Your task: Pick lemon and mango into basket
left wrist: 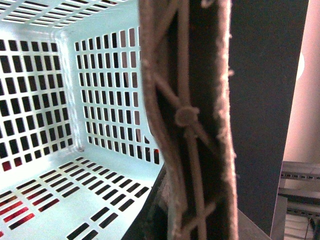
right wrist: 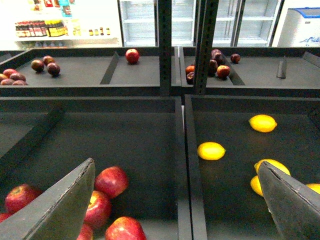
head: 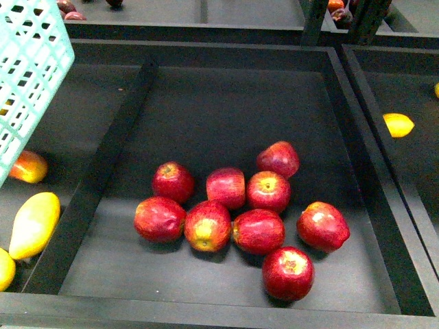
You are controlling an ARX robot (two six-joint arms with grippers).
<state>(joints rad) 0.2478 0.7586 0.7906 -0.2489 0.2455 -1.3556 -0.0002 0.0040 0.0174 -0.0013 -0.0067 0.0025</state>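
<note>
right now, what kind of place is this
Most likely a supermarket produce section: dark display bins of loose red apples, glass-door fridges along the back, and a teal shopping basket.

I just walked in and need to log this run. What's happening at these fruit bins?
The teal basket hangs tilted at the far left, its brown handle right up against the left wrist camera. No fruit shows inside it. The right claw is open and empty near the divider between the red apples and the lemons. The red-and-yellow mango lies in its bin, so nothing is picked yet.
</note>
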